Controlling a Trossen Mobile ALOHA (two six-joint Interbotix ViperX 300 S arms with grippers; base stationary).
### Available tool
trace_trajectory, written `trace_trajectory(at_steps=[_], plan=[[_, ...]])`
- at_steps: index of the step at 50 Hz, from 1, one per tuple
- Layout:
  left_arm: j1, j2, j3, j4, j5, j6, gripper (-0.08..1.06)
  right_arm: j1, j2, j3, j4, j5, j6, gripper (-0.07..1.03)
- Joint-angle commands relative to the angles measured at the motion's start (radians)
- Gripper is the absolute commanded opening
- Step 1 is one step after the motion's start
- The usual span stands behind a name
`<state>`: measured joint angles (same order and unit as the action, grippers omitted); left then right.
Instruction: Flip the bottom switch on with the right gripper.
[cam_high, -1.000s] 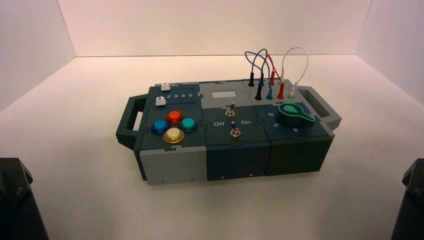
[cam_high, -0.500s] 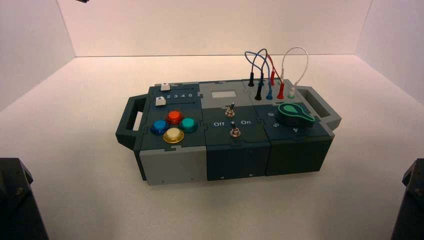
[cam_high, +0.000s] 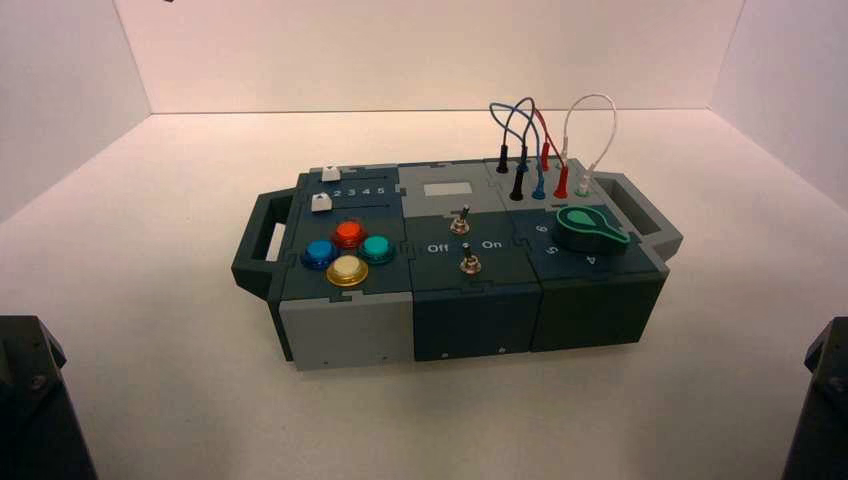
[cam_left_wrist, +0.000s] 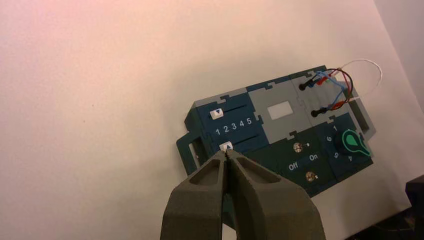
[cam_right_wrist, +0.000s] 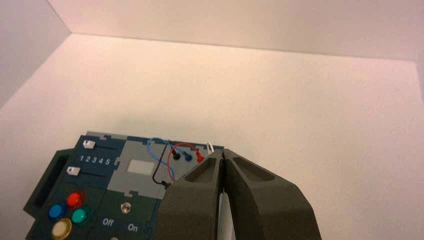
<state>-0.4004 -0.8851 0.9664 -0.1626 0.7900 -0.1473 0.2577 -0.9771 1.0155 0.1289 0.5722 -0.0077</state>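
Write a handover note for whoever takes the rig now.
Right claw: shut, holding nothing, clear of the box.
Left claw: shut, idle, also off the box.
Bottom switch: silver toggle at the front of the box's middle section, below the Off/On lettering; nothing touching it. Can't confirm its position.
Done: no flip confirmed.
Left: bring the right claw to the bottom switch, check the lever, push it to On if needed. Probably best to avoid the top switch just behind.

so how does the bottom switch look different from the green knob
The bottom switch is tiny; the green knob is far bulkier. The switch is a thin lever on a metal nut, while the knob is a thick rounded body with a pointed end. The switch is bare metal, the knob black and green. Both sit on the box's top.
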Motion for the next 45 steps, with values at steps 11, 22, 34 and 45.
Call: trace_trajectory(at_steps=[11,22,34,45], plan=[[-0.048,0.078,-0.017,-0.034,-0.006,0.0,-0.03,0.063,0.069,-0.032,0.011,-0.005,0.002,-0.03],[-0.077,0.143,-0.026,-0.064,0.015,-0.003,-0.03,0.066,0.097,-0.032,0.017,0.011,0.002,-0.03],[-0.078,0.152,-0.023,-0.098,0.054,-0.009,-0.03,0.067,0.124,-0.055,0.017,0.081,0.0,-0.02],[-0.078,0.152,-0.018,-0.115,0.064,-0.012,-0.03,0.094,0.141,-0.091,0.032,0.144,0.0,-0.03]])
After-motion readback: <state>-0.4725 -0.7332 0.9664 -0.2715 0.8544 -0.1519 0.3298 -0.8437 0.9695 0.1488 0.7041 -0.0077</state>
